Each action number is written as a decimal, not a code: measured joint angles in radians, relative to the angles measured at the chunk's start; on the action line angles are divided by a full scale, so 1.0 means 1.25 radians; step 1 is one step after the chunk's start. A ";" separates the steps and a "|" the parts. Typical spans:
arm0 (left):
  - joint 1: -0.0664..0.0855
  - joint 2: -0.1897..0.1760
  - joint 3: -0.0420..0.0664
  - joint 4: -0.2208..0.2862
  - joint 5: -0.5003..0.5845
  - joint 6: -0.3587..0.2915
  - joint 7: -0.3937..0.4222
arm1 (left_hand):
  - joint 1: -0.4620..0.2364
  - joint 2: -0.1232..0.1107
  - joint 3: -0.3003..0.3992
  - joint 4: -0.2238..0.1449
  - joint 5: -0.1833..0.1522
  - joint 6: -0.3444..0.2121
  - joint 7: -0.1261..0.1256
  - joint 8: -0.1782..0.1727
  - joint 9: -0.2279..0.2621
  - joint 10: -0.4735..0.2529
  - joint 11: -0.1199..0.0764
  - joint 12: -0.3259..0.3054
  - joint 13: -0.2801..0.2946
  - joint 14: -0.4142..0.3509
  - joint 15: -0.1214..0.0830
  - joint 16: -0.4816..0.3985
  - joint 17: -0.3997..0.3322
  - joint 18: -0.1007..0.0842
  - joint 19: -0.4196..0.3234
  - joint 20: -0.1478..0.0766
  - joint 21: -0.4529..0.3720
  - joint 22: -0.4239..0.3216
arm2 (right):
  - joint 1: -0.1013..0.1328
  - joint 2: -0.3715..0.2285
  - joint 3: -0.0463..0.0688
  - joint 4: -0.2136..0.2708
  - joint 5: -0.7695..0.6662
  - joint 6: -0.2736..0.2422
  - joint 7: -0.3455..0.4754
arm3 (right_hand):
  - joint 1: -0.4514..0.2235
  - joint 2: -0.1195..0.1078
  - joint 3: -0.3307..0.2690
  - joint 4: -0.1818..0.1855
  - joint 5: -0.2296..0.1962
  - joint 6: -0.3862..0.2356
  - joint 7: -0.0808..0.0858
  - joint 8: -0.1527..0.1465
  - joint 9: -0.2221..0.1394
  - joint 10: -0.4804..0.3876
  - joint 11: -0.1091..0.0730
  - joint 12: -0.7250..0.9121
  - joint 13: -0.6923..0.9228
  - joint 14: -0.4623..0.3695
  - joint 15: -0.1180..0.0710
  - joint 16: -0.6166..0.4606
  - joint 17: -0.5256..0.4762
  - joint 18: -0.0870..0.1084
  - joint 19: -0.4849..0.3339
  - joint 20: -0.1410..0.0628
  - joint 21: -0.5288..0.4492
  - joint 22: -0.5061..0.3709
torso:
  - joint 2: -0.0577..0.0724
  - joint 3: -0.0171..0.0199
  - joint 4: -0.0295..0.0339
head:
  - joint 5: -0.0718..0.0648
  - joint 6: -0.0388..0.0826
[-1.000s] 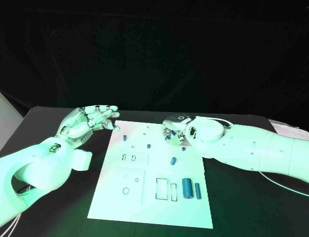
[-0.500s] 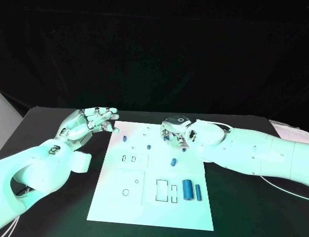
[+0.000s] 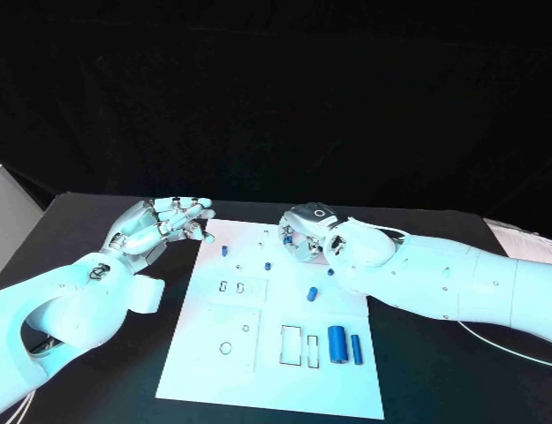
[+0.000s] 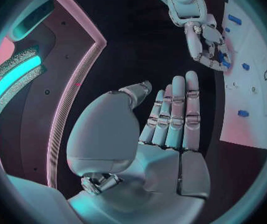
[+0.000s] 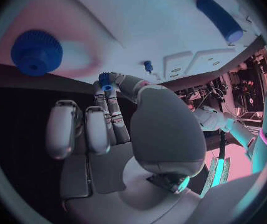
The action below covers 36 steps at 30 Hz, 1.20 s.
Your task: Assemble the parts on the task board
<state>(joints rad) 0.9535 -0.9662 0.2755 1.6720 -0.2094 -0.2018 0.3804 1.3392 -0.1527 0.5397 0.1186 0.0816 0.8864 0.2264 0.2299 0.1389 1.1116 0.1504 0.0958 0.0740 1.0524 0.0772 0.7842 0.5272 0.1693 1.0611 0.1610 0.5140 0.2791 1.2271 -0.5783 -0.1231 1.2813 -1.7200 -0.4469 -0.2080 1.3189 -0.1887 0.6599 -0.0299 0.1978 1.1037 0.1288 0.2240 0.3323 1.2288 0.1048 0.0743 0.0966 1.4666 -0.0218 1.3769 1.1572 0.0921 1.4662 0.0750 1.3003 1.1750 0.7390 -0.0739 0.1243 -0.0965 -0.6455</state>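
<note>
Item: small blue part (image 5: 106,80), pinched at the right robot hand's (image 3: 304,237) fingertips over the white board's (image 3: 276,371) far edge. Left robot hand (image 3: 161,223) spread, empty. We judge slipping or misalignment the risk.

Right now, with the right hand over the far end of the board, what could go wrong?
The right hand pinches a small blue part only at its fingers' tips, so it may slip or seat tilted. Its arm hangs over the task board, so a low sweep could knock the loose blue part. The left hand isn't steadying the board.
</note>
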 measured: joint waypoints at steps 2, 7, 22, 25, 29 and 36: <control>0.000 0.000 0.000 0.000 -0.001 0.000 -0.001 | 0.000 0.000 0.000 0.000 -0.003 0.000 0.000 0.000 0.000 0.000 0.000 0.000 0.000 0.000 0.000 0.000 0.000 0.000 0.000 0.000 0.000 0.000 | 0.000 0.011 0.001 -0.010 -0.004 -0.014 -0.009 | 0.000 0.000 0.001 -0.001 0.000 0.000 0.000 0.000 0.001 0.000 0.000 0.000 0.000 0.000 0.000 0.000 0.000 0.000 0.000 0.000 0.000 0.000 | 0.001 -0.0002 0.0001 | 0.000 0.001; 0.000 0.000 0.000 0.001 -0.002 0.002 -0.002 | 0.000 0.000 0.000 0.000 -0.003 0.000 0.000 0.000 0.000 0.000 0.000 0.000 0.000 0.000 0.000 0.000 0.000 0.000 0.000 0.000 0.000 0.000 | 0.000 0.035 0.003 -0.036 -0.015 -0.042 -0.028 | 0.000 0.000 0.003 -0.003 0.000 0.000 0.000 0.000 0.003 0.000 0.000 -0.002 0.000 0.000 0.000 0.000 0.002 0.000 0.000 0.000 0.005 0.003 | 0.003 -0.0007 0.0013 | -0.002 0.004; 0.000 -0.002 0.000 0.005 -0.009 0.005 -0.005 | 0.000 0.000 0.002 -0.002 -0.003 0.000 0.000 0.000 0.000 0.000 0.000 0.000 0.000 0.000 0.000 0.000 0.001 0.000 0.000 0.000 0.000 0.002 | 0.000 0.086 0.004 -0.088 -0.029 -0.081 -0.046 | 0.000 0.000 0.003 -0.003 -0.004 0.000 0.000 0.003 0.004 0.003 0.003 -0.009 0.000 0.000 0.000 0.002 0.002 0.000 0.000 0.000 0.005 0.003 | 0.008 -0.0049 0.0084 | -0.005 0.001; 0.000 -0.003 0.001 0.006 -0.010 0.006 -0.006 | 0.000 0.000 0.002 -0.002 -0.003 0.000 0.000 0.000 0.000 0.000 0.000 0.000 0.000 0.000 0.000 0.000 0.001 0.000 0.000 0.000 0.000 0.001 | 0.000 0.091 0.005 -0.090 -0.030 -0.085 -0.046 | 0.000 0.000 0.003 -0.003 -0.005 0.000 0.000 0.003 0.005 0.003 0.003 -0.008 0.000 0.000 0.000 0.003 0.002 0.000 0.000 0.000 0.005 0.004 | 0.009 -0.0066 0.0106 | -0.005 -0.001; 0.000 -0.004 0.001 0.007 -0.011 0.006 -0.007 | 0.000 0.000 0.002 -0.002 -0.003 0.000 0.000 0.000 0.000 0.000 0.000 0.000 0.000 0.000 0.000 0.000 0.001 0.000 0.000 0.000 0.000 0.001 | 0.000 0.096 0.005 -0.090 -0.030 -0.088 -0.046 | 0.000 0.000 0.002 -0.004 -0.006 0.000 0.000 0.003 0.006 0.003 0.003 -0.008 0.000 0.000 0.000 0.003 0.002 0.000 0.000 0.000 0.005 0.004 | 0.011 -0.0077 0.0127 | -0.003 -0.002; 0.000 -0.005 0.002 0.008 -0.013 0.007 -0.008 | 0.000 0.000 0.002 -0.002 -0.003 0.000 0.000 0.000 0.000 0.000 0.000 -0.005 0.000 0.000 0.000 0.003 0.001 0.000 -0.003 -0.003 0.006 0.003 | 0.000 0.103 0.005 -0.095 -0.031 -0.089 -0.046 | 0.000 0.000 0.004 -0.006 -0.008 0.000 0.000 0.003 0.006 0.003 0.003 -0.008 0.000 0.000 0.000 0.003 0.002 0.000 0.000 0.000 0.005 0.005 | 0.014 -0.0097 0.0151 | -0.002 -0.002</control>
<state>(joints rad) 0.9536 -0.9727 0.2782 1.6815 -0.2258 -0.1926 0.3705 1.3392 -0.1528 0.5424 0.1160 0.0780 0.8864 0.2264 0.2299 0.1389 1.1116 0.1503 0.0899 0.0743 1.0524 0.0772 0.7882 0.5279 0.1693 1.0575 0.1573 0.5210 0.2831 1.2265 -0.4498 -0.1175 1.1632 -1.7589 -0.5578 -0.2650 1.3191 -0.1890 0.6651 -0.0376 0.1880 1.1035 0.1289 0.2280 0.3392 1.2322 0.1082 0.0649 0.0965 1.4665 -0.0215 1.3810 1.1601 0.0921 1.4662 0.0751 1.3066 1.1814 0.7561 -0.0861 0.1431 -0.0991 -0.6485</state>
